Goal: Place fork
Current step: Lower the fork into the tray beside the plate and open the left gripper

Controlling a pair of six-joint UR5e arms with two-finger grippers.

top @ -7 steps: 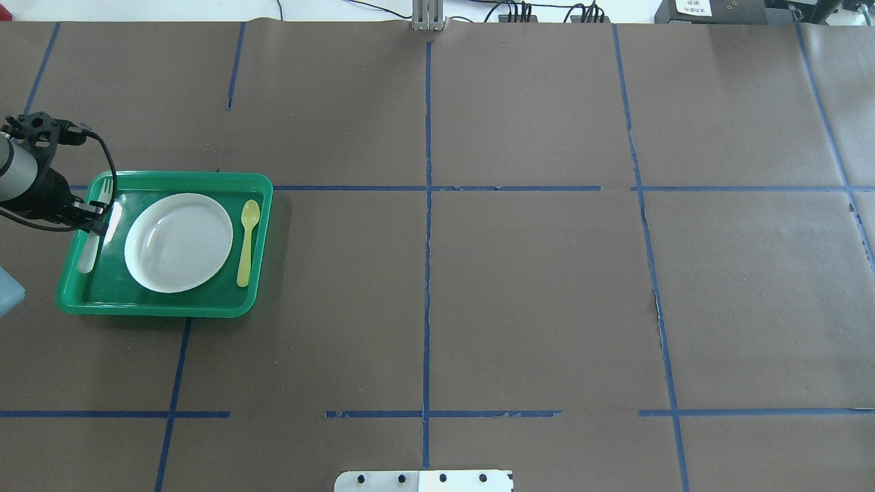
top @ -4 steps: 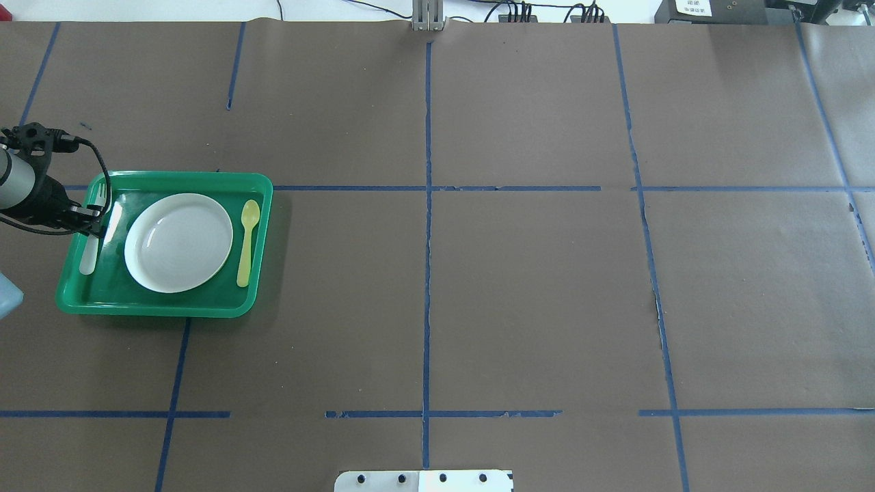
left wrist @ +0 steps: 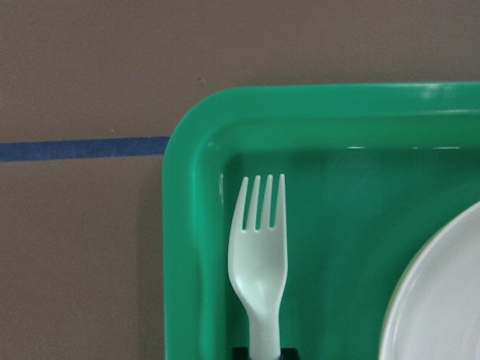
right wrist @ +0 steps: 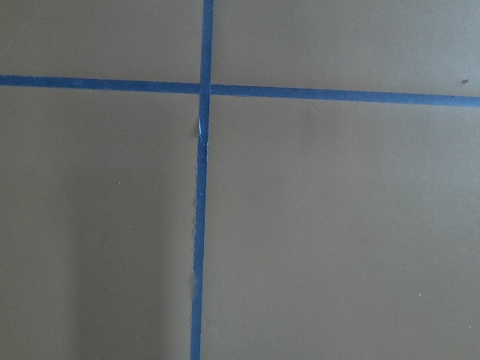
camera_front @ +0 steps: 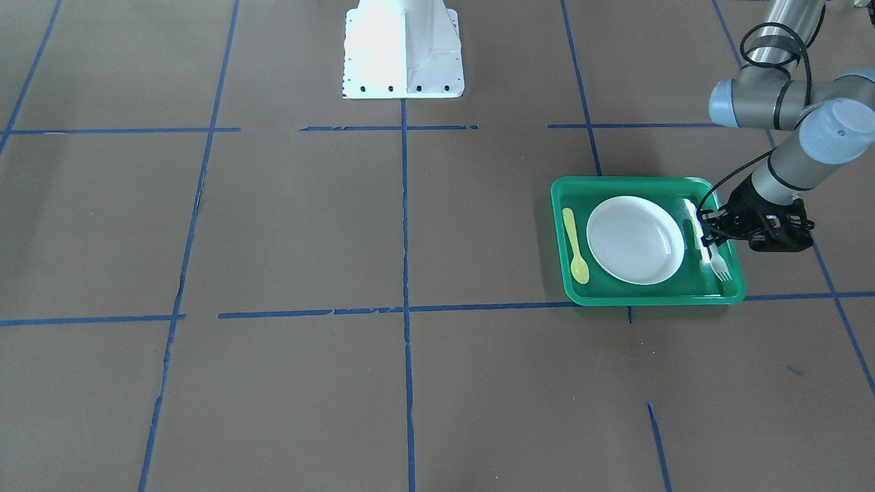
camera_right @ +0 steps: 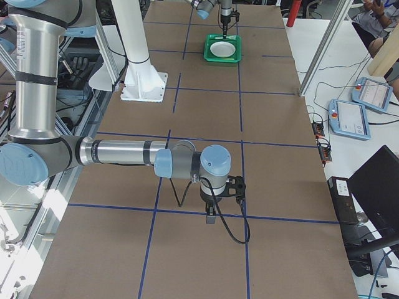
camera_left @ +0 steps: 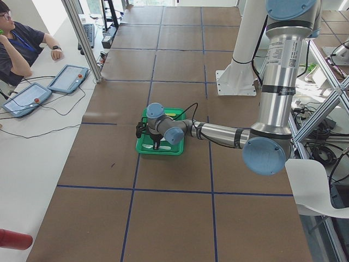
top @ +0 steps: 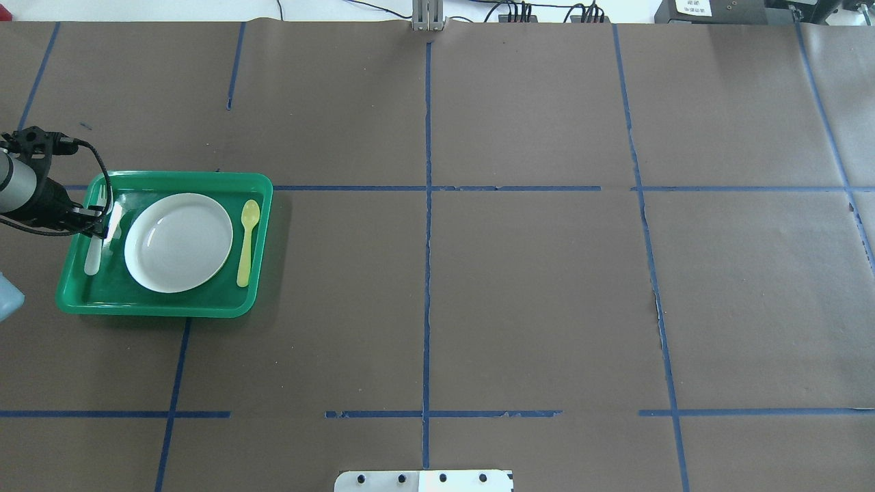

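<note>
Brown paper covers your worktop [top: 519, 287], and blue tape [top: 427, 273] marks it into big squares. On the robot's left side sits a green tray [top: 157, 307]. A second ago the fork [left wrist: 259, 255] was a bit crooked in the tray, with its handle end leaning out toward the tray wall. Now it is straighter and runs along the side of the plate [top: 179, 242]. The left gripper [camera_front: 706, 236] has slid a little outward with it. To me that means the fork is almost in its spot. It is inside the tray, in the strip between the wall and the plate, with its tines pointing away from the robot. I cannot tell if it is touching the tray floor yet. The left gripper is narrow and pinches the fork's handle about halfway along, so I think letting go is the bit still to do. The fork is thin, pale white plastic that you can almost see through, with short tines and a smooth neck. The tray is shiny and hard, with round corners and a raised rim. The plate is round, white and glossy. A yellow spoon [top: 246, 239] lies on the plate's other side. The right gripper [camera_right: 211, 218] hangs over bare paper far from the tray, and you cannot tell if it is wide or narrow.
</note>
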